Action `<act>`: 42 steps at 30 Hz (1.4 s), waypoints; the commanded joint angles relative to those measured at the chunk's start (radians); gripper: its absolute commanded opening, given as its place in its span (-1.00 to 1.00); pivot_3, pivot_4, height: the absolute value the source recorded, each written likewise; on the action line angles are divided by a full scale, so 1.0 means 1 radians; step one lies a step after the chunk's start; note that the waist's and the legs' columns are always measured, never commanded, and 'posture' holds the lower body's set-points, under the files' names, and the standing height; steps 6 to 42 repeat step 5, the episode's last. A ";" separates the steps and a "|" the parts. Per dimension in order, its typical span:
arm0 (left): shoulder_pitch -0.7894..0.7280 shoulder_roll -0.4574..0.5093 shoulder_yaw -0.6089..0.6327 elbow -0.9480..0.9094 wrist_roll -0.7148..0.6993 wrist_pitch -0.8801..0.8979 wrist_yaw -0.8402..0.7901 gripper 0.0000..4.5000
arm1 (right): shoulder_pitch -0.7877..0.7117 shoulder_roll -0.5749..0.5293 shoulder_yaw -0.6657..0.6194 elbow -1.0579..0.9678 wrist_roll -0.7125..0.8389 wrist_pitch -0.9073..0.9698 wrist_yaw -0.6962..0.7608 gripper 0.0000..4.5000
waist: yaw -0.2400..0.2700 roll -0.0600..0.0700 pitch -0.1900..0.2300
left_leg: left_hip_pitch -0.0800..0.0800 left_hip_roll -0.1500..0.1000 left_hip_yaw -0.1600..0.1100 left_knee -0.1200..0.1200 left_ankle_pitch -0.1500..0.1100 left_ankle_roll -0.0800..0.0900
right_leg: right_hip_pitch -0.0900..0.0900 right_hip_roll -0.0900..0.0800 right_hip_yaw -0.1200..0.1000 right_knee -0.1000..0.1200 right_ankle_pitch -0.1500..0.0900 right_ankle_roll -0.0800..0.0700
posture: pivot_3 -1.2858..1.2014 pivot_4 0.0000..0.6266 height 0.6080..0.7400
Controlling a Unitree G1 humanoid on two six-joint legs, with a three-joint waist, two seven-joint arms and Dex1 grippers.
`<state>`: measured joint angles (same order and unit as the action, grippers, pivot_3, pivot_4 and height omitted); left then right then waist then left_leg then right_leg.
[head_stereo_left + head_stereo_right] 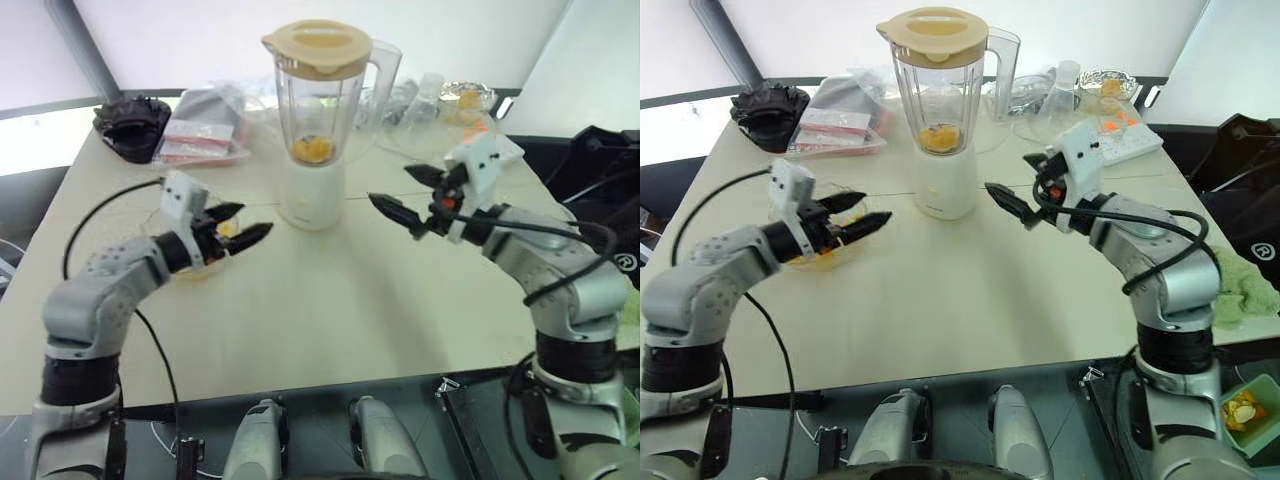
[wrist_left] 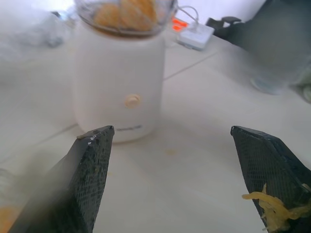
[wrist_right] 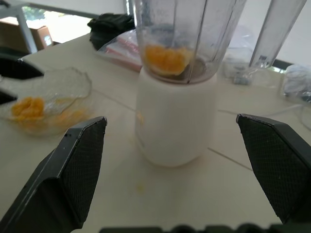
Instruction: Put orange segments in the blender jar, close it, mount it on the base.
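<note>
From my head, the blender jar (image 1: pixel 322 95) stands upright on the base (image 1: pixel 312 195) at the middle of the counter (image 1: pixel 330 310), its cream lid (image 1: pixel 317 47) on top and orange segments (image 1: pixel 312 149) lying at the bottom of it. My left fingers (image 1: pixel 236 226) hang spread wide to the left of the base, over a shallow clear bowl (image 1: pixel 830 255). My right fingers (image 1: pixel 412 196) stand just as wide to the right of the base, apart from it, holding nothing.

From my left wrist, the base (image 2: pixel 118 87) sits ahead between my two open fingers (image 2: pixel 90 174), with a shred of orange pulp (image 2: pixel 272 211) stuck to one pad.

From my right wrist, the jar (image 3: pixel 187 36) on its base fills the gap between my wide, empty fingers (image 3: pixel 80 167); the bowl (image 3: pixel 46 104) beside it holds more segments (image 3: pixel 29 108).
</note>
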<state>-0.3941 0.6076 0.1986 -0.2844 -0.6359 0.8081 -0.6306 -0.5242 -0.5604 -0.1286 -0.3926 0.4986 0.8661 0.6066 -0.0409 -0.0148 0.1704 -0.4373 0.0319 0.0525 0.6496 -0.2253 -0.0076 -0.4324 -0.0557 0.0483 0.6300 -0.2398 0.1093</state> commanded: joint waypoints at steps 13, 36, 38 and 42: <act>0.044 0.079 0.128 -0.053 -0.085 0.026 -0.035 0.78 | 0.042 -0.108 -0.051 -0.054 0.079 -0.020 0.100 0.98 | -0.001 0.000 0.000 | 0.000 0.000 0.000 0.000 0.000 0.000 | 0.000 0.000 0.000 0.000 0.000 0.000 | 0.03 -0.52 1.00; 0.044 0.079 0.128 -0.053 -0.085 0.026 -0.035 0.78 | 0.042 -0.108 -0.051 -0.054 0.079 -0.020 0.100 0.98 | -0.001 0.000 0.000 | 0.000 0.000 0.000 0.000 0.000 0.000 | 0.000 0.000 0.000 0.000 0.000 0.000 | 0.03 -0.52 1.00; 0.044 0.079 0.128 -0.053 -0.085 0.026 -0.035 0.78 | 0.042 -0.108 -0.051 -0.054 0.079 -0.020 0.100 0.98 | -0.001 0.000 0.000 | 0.000 0.000 0.000 0.000 0.000 0.000 | 0.000 0.000 0.000 0.000 0.000 0.000 | 0.03 -0.52 1.00; 0.044 0.079 0.128 -0.053 -0.085 0.026 -0.035 0.78 | 0.042 -0.108 -0.051 -0.054 0.079 -0.020 0.100 0.98 | -0.001 0.000 0.000 | 0.000 0.000 0.000 0.000 0.000 0.000 | 0.000 0.000 0.000 0.000 0.000 0.000 | 0.03 -0.52 1.00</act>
